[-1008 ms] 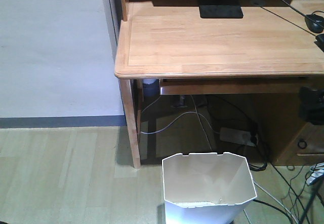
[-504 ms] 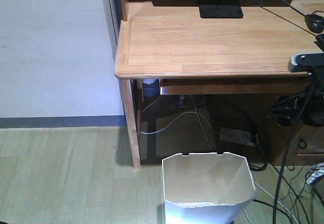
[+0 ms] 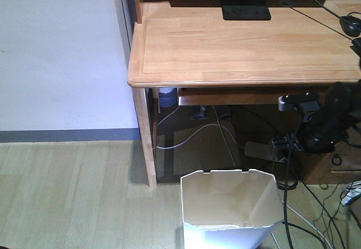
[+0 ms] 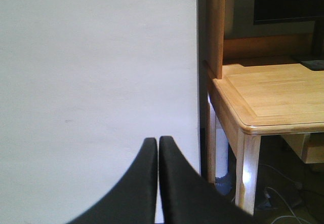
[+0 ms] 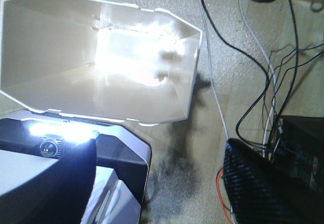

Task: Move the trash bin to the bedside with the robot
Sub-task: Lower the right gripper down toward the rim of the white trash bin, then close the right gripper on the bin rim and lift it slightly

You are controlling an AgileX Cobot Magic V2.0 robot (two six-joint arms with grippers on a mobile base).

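The cream trash bin (image 3: 228, 201) stands on the wood floor at the bottom of the front view, just in front of the desk, its mouth facing up. My right gripper (image 3: 313, 138) hangs on its black arm to the right of the bin and above its rim, below the desk edge. In the right wrist view the bin (image 5: 101, 57) lies ahead, and my right gripper (image 5: 158, 148) is open with only floor between its fingers. My left gripper (image 4: 158, 139) is shut on nothing and faces a white wall. The bedside is out of view.
A light wooden desk (image 3: 237, 46) stands over the bin, with its leg (image 3: 145, 139) to the bin's left. Cables and a power strip (image 3: 265, 149) lie under the desk and on the floor at right (image 5: 243, 57). The robot's own base (image 5: 126, 150) sits beside the bin.
The right arm has come into the front view from the right edge, then dropped down and to the left toward the bin. The bin has not moved.
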